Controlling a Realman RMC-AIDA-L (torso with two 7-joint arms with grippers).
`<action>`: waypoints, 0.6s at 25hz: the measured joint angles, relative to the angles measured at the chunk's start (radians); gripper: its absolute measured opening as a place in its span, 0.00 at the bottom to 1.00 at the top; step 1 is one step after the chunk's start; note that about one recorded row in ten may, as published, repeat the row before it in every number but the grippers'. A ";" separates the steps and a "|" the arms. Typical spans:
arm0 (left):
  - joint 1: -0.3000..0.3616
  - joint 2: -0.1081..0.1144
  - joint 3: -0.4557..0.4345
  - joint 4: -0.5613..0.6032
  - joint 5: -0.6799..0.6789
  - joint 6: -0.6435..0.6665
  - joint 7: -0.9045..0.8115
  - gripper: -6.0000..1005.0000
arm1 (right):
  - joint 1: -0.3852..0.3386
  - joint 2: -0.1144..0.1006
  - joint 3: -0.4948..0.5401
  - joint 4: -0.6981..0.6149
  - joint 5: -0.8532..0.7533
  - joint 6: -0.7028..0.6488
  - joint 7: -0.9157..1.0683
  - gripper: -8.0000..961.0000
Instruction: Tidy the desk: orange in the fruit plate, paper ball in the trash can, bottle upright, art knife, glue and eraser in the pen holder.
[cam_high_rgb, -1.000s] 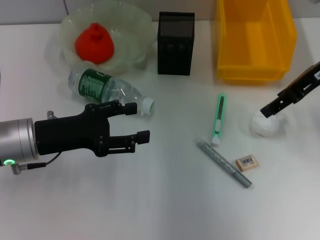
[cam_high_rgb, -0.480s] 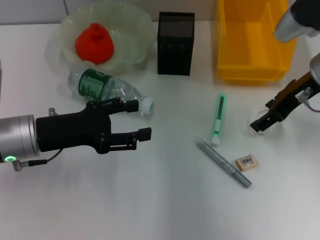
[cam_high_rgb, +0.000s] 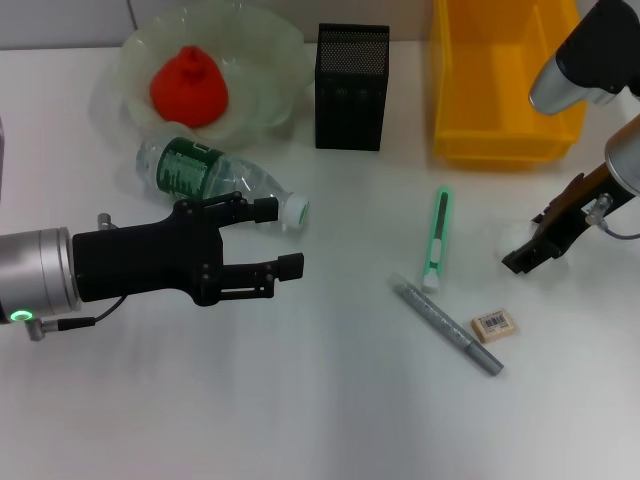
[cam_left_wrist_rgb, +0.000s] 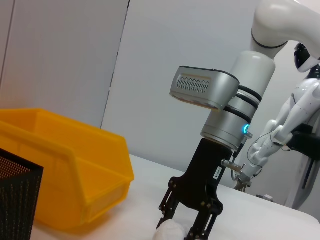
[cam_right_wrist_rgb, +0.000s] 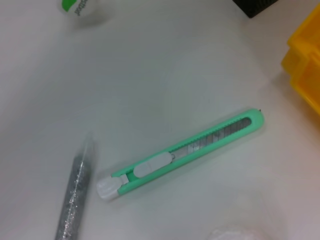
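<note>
My right gripper (cam_high_rgb: 527, 250) is down over the white paper ball (cam_high_rgb: 513, 236), which it mostly hides. In the left wrist view the right gripper (cam_left_wrist_rgb: 181, 227) has its fingers spread on either side of the ball (cam_left_wrist_rgb: 170, 232). My left gripper (cam_high_rgb: 283, 238) is open and empty beside the cap of the clear bottle (cam_high_rgb: 205, 175), which lies on its side. The orange (cam_high_rgb: 188, 85) sits in the fruit plate (cam_high_rgb: 270, 45). The green art knife (cam_high_rgb: 437, 238), grey glue stick (cam_high_rgb: 447, 326) and eraser (cam_high_rgb: 494, 324) lie on the table. The knife (cam_right_wrist_rgb: 185, 155) and glue (cam_right_wrist_rgb: 75, 195) also show in the right wrist view.
The black mesh pen holder (cam_high_rgb: 352, 85) stands at the back centre. The yellow bin (cam_high_rgb: 505, 80) is at the back right, just behind the right arm. Both show in the left wrist view: holder (cam_left_wrist_rgb: 15, 200), bin (cam_left_wrist_rgb: 60, 165).
My right arm has lowered, so its gripper now straddles and hides the paper ball. My left gripper has barely moved.
</note>
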 joint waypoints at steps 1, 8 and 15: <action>0.000 0.000 0.000 0.000 0.000 0.000 0.000 0.81 | 0.000 0.000 0.000 0.000 0.000 0.000 0.000 0.66; 0.000 0.000 0.000 0.001 -0.002 0.002 0.003 0.81 | -0.004 0.000 0.084 -0.124 0.036 -0.082 0.002 0.63; 0.007 0.000 0.000 0.002 -0.004 0.004 -0.001 0.81 | 0.008 -0.009 0.301 -0.304 0.128 -0.063 0.031 0.58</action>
